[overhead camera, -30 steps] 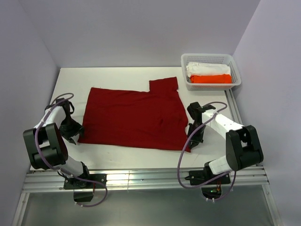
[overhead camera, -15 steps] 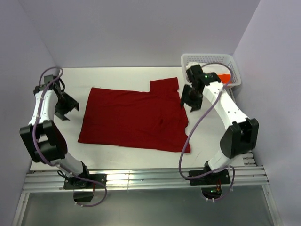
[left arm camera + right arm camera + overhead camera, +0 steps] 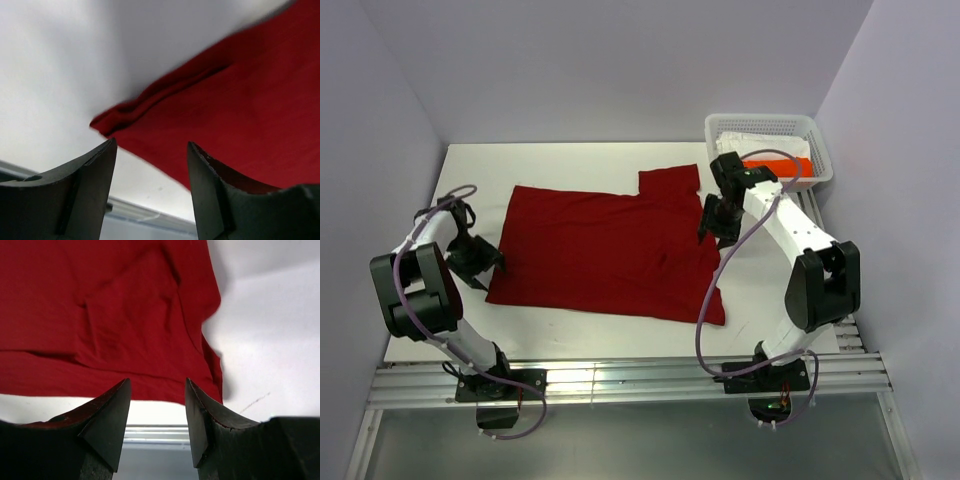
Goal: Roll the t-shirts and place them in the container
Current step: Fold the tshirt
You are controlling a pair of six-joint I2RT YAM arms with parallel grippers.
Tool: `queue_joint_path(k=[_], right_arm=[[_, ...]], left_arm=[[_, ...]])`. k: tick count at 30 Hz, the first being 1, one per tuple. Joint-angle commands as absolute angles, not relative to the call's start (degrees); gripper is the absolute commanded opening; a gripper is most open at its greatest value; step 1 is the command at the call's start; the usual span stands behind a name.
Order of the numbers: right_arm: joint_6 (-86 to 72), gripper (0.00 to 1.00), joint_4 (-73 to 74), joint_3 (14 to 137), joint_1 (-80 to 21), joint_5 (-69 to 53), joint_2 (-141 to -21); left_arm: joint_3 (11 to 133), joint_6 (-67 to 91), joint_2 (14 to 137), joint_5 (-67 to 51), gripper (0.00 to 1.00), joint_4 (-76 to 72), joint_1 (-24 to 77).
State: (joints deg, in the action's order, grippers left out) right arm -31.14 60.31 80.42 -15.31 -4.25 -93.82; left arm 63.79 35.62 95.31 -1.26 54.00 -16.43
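Note:
The dark red t-shirt (image 3: 605, 250) lies spread flat on the white table (image 3: 580, 160), one sleeve toward the back. It also shows in the left wrist view (image 3: 240, 100) and the right wrist view (image 3: 100, 315). My left gripper (image 3: 485, 262) is open and empty at the shirt's left edge, close to the table. My right gripper (image 3: 713, 228) is open and empty over the shirt's right edge, near the sleeve. A white t-shirt (image 3: 752, 143) and a bright orange t-shirt (image 3: 790, 163) lie in the basket (image 3: 770, 124) at the back right.
The white mesh basket stands at the table's back right corner, just behind my right arm. A metal rail (image 3: 620, 378) runs along the table's near edge. Lilac walls close in the left, back and right.
My left gripper came down from the back left to the shirt's left edge. My right gripper moved slightly down and left from the basket side onto the shirt's right edge.

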Motion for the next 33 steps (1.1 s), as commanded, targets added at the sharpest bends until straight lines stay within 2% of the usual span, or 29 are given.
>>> queue_joint_path(k=[1,5,11,16,21,22,27,31,33], right_arm=[[-32.9,0.54,57.2,77.1,-15.8,-5.6,-89.2],[-33.0,0.54,56.6,75.7,-16.0,-5.8,-88.2],[-33.0,0.54,56.6,76.3,-16.0,-6.5,-88.2],[-32.9,0.54,57.1,77.8,-16.0,-6.8,-88.5],[-32.8,0.55,56.9,78.1,-16.0,-7.3,-88.7],[-32.8,0.54,56.9,78.2,-16.0,-7.6,-88.8],[-32.9,0.54,56.0,78.0,-16.0,-8.2,-88.7],[-32.8,0.54,54.8,76.6,-16.0,-9.3,-88.3],[-32.3,0.54,54.8,76.6,-16.0,-9.6,-88.7]], left_arm=[[59.7,36.0,90.6,-4.4,0.62,51.9,-16.3],[55.6,35.9,88.6,-3.1,0.56,49.7,-16.3],[52.8,36.6,92.9,-0.3,0.47,47.8,-16.3],[52.7,38.6,94.9,5.2,0.46,49.7,-16.6],[52.4,40.6,97.4,5.5,0.4,53.3,-17.5],[51.2,41.1,96.7,5.1,0.36,53.7,-17.8],[45.8,44.0,91.8,3.3,0.36,55.7,-19.5],[45.1,43.0,89.4,1.0,0.41,57.7,-19.6],[45.3,42.3,88.3,3.4,0.43,61.6,-19.6]])
